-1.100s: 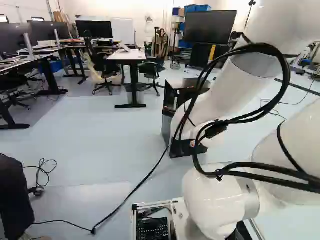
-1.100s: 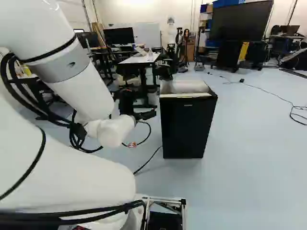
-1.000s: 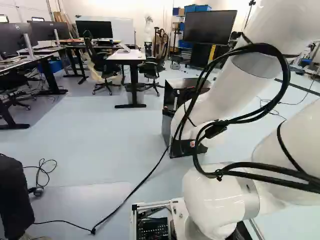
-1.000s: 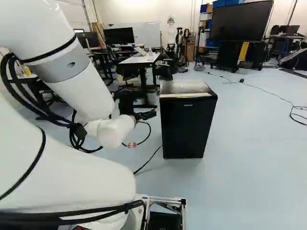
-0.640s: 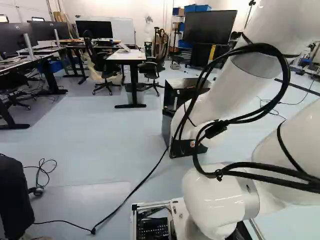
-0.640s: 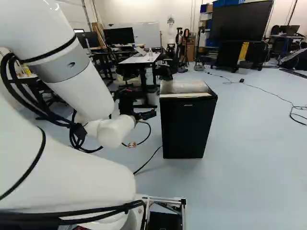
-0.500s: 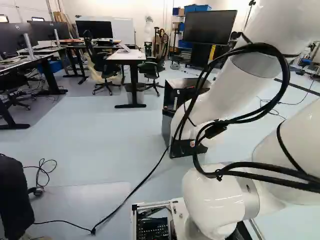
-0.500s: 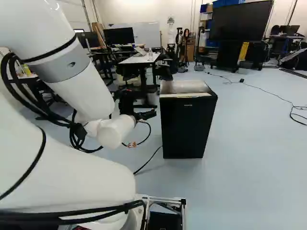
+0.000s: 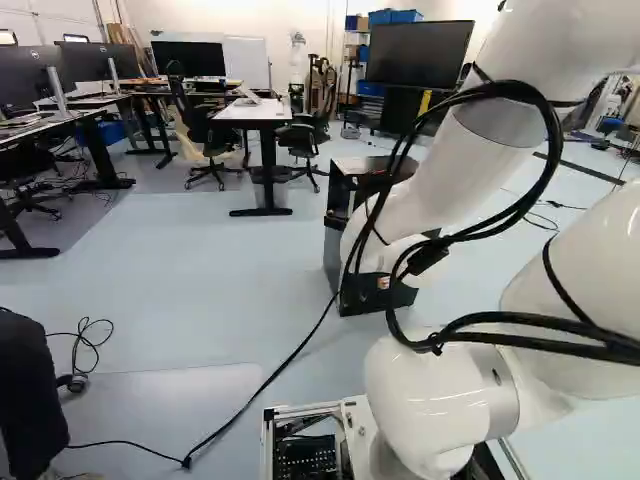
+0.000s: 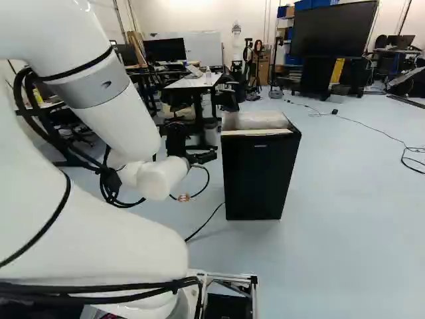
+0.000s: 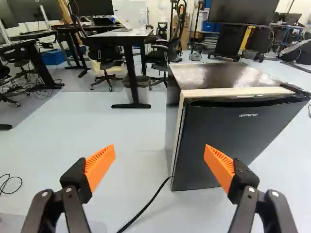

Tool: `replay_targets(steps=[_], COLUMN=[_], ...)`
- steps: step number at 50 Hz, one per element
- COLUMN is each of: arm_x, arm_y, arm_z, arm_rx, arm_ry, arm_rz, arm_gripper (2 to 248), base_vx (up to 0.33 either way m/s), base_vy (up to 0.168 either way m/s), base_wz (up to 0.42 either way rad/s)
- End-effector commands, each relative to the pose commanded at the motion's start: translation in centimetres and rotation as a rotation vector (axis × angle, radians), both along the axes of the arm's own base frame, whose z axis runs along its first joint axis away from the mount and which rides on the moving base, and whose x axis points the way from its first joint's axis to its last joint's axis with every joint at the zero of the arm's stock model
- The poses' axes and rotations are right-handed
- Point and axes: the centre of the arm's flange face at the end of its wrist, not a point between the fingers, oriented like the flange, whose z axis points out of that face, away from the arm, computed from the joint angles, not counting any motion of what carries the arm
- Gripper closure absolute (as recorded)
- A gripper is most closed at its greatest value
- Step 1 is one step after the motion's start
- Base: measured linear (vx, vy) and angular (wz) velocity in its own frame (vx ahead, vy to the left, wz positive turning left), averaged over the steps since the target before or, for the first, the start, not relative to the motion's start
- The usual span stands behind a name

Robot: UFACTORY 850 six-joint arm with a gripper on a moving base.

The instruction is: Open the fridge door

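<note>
The fridge is seen standing on the floor, right of the middle in the right base view, with its door closed. A pale strip is shown along the door's top and one side. The gripper is held beside the fridge, and its fingers are spread wide, released. A cord is laid on the floor by the fridge's lower corner. Beyond, a table is seen.
</note>
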Motion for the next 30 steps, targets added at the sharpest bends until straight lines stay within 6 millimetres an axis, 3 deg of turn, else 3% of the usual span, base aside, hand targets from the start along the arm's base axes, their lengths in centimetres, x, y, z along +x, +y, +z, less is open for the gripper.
replay_targets(steps=[30], arm_x=[3.0], arm_y=[0.1], arm_z=[0.3], arm_rx=[0.007], arm_ry=[0.009], arm_rz=[-0.012], arm_gripper=[3], base_vx=[0.0], base_vy=[0.0], base_wz=[0.0])
